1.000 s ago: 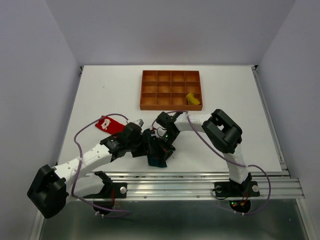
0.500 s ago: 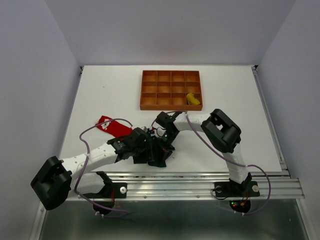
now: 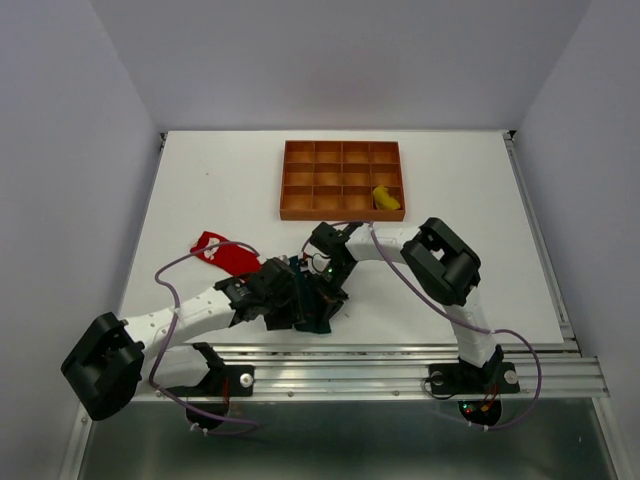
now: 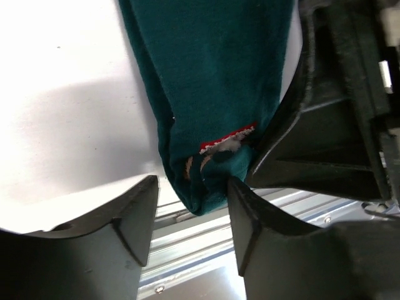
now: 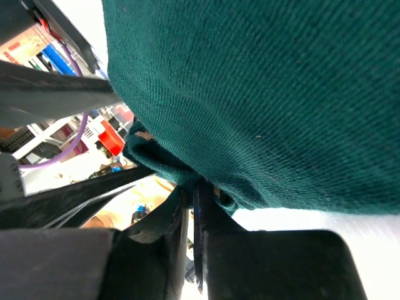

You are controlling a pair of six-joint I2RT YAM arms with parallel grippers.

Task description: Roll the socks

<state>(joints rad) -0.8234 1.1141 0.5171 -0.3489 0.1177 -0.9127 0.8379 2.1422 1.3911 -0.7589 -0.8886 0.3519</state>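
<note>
Pinches the teal sock (image 4: 212,81) with the right gripper (image 5: 195,206), elbow raised; straddles its end with the left gripper (image 4: 190,187) spread apart, forearm low.

Teal sock (image 4: 212,75) = matt fine-knit cloth; left tool (image 4: 191,209) matt blk plastic; table (image 4: 62,94) smooth wht; rail (image 4: 194,250) brushed metal.

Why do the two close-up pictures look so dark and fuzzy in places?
Left wrist view: the black fingers sit near the lens, dark and soft, and the table glares white. Right wrist view: the teal sock is sharp, the background blurred. Top view: even, soft light.
</note>
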